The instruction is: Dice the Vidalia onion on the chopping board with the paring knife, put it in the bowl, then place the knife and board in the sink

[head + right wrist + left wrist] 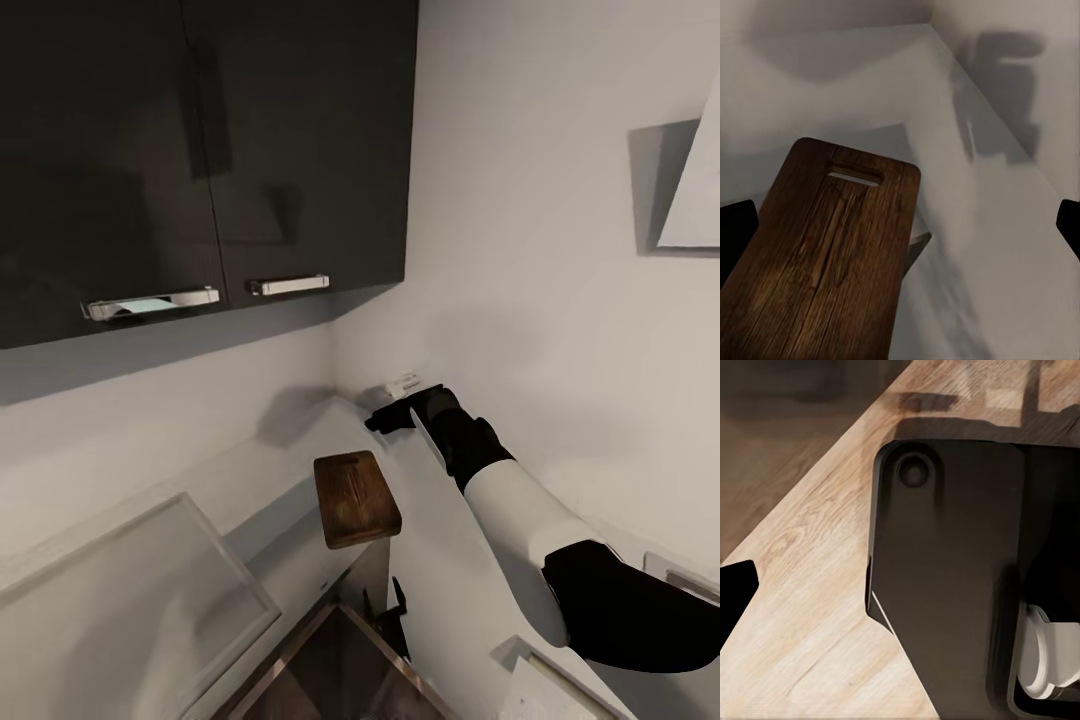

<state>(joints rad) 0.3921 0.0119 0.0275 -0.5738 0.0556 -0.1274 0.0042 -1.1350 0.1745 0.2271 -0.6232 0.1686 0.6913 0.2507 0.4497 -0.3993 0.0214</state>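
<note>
wood-plank floor (pixel 802 585) | dark robot base panel (pixel 945 570) over it | white wheel part (pixel 1046 656)

sink (pixel 330 670): cut by bottom edge | chopping board (pixel 817 262): fully in frame

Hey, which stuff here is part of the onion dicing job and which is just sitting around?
Job:
chopping board
countertop
sink
right pincer

Sitting around:
wall cabinets
cabinet handles
small white object by the wall
wooden floor
</note>
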